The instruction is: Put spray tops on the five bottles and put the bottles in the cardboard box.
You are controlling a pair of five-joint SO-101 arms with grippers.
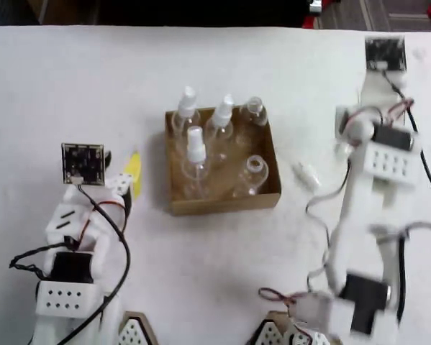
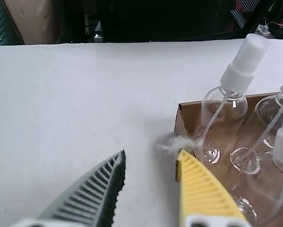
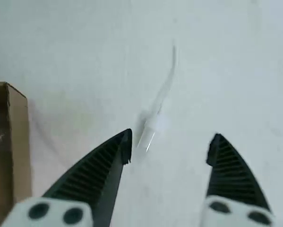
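**Five bottles in the box, two without tops; one spray top loose on the table**

- Table (image 1: 93, 79): white surface; both of your arms stand at its near edge, one on each side of the box.
- Box (image 1: 222, 204): brown cardboard, open, mid-table. It holds all five bottles.
- Capped bottles, three: one at the far left corner (image 1: 184, 113), one beside it in the far row (image 1: 221, 121), one nearer the middle (image 1: 195, 154). Each is clear and carries a white spray top.
- Open bottles, two: one at the far right corner (image 1: 253, 113), one at the near right (image 1: 251, 175). You see bare necks on both.
- Spray top (image 1: 306, 173): white, lying flat on the table just right of the box, apart from it. Its thin tube points away from your right claw.
- Right claw (image 3: 172, 135): black fingers spread wide, nothing gripped. The spray top lies at the fingertips, closer to one; you cannot tell whether it touches.
- Left claw (image 2: 151, 153): grey and yellow fingers apart, empty, low over the table just beside the box's left wall, yellow finger nearest the cardboard.
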